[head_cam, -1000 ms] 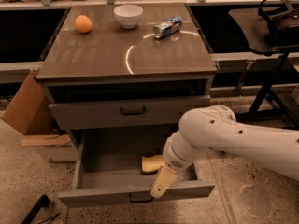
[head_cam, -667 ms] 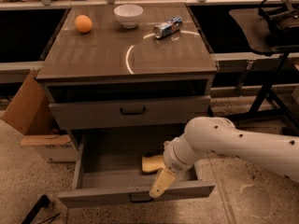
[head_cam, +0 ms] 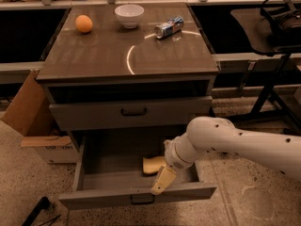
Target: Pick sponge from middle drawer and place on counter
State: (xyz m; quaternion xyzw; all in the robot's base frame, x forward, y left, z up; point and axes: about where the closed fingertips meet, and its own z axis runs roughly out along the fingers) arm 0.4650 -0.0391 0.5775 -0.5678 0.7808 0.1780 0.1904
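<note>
Pale-yellow sponge (head_cam: pixel 153 165) lies on the floor of the open middle drawer (head_cam: pixel 106 161), toward its right front.

Camera view: the gripper (head_cam: pixel 161 182) hangs low over the drawer's front wall, right at the sponge's near end. I cannot tell whether it is open or closed, but it has no hold of the sponge.

Worries from here:
- Soft sponge. A bite on one corner could fold it and let it drop on the lift.
- Arm (head_cam: pixel 225 140) sits close under the closed drawer front (head_cam: pixel 131 113). A straight rise could knock that, or the lip of the counter surface (head_cam: pixel 117 55).
- Drawer's front wall could snag the gripper on the way out.
- Up top, the tipped can (head_cam: pixel 169 27) could roll if nudged. The white bowl (head_cam: pixel 129 15) and orange (head_cam: pixel 84 23) sit at the far edge, so I'd aim for the near half.
</note>
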